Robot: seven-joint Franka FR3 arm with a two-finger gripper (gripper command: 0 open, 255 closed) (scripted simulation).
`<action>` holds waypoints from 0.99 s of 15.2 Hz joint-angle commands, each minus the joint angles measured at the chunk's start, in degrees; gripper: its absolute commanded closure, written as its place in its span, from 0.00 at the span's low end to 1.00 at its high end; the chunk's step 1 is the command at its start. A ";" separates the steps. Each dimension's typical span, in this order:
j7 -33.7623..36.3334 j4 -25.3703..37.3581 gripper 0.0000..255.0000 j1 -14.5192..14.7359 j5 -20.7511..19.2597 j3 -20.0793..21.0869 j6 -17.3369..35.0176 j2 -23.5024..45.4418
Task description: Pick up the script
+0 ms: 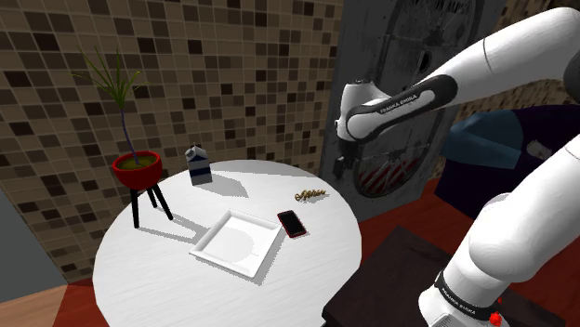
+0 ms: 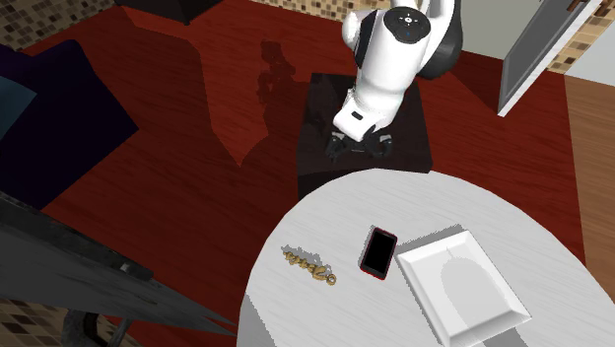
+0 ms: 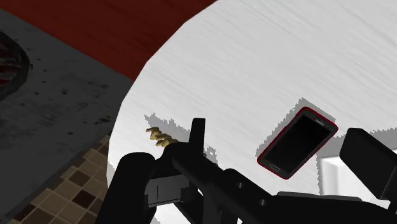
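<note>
Wrist view: the hand (image 3: 247, 159) is spread, its fingers apart and clasping nothing. The small gold script (image 3: 159, 136) lies flat on the round white table (image 3: 254, 57) near its edge. A red-cased phone (image 3: 298, 142) lies between it and a white tray (image 2: 431, 244).

1. The white Franka arm with dark joints (image 1: 507, 58) rises from its dark box stand (image 2: 414, 128), which sits just beside the round white table (image 1: 158, 274).
2. From a raised elbow, the white forearm (image 1: 465, 74) slopes down towards the table, ending in a dark-banded wrist.
3. The all-black two-finger gripper (image 1: 337, 169) hangs raised above the table top, near the table's rim on the stand's side, pointing downward.
4. In the wrist view the gripper (image 3: 248, 167) looks down over the table's edge; its two black fingers (image 3: 366, 156) stand well apart, touching nothing on the table.
</note>
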 commanded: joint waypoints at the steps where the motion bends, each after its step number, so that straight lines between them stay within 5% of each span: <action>1: -0.60 1.30 0.00 -0.26 -0.97 -0.34 4.19 4.88; 15: -1.12 20.41 0.00 -0.62 -7.19 -1.36 20.48 36.82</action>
